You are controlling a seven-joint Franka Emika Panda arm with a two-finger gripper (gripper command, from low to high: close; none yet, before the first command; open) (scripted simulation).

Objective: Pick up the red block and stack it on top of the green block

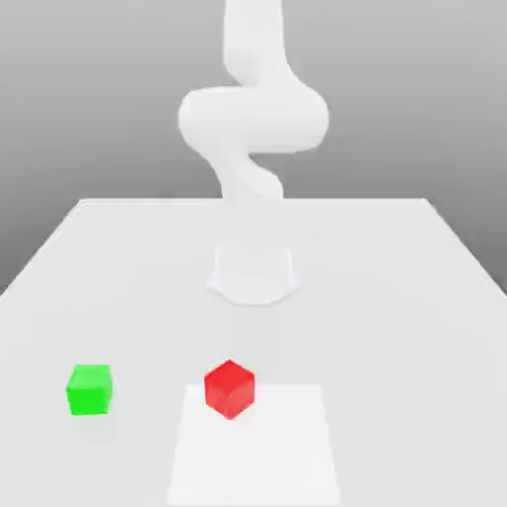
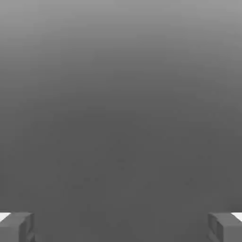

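The red block (image 1: 230,388) rests on the white table (image 1: 396,277) toward its near side, turned corner-on, at the edge of a paler square patch. The green block (image 1: 89,389) sits on the table toward the exterior view's left of the red one, a clear gap between them. In the hand view my gripper (image 2: 121,227) stands open, its two grey fingertips (image 2: 17,227) far apart with nothing between them, against a plain grey background. The white arm (image 1: 253,119) rises from its base at the table's middle and leaves the exterior view at the top.
The arm's round base (image 1: 253,272) stands behind the blocks at the table's centre. A slightly lighter square patch (image 1: 255,446) marks the table surface in front of the red block.
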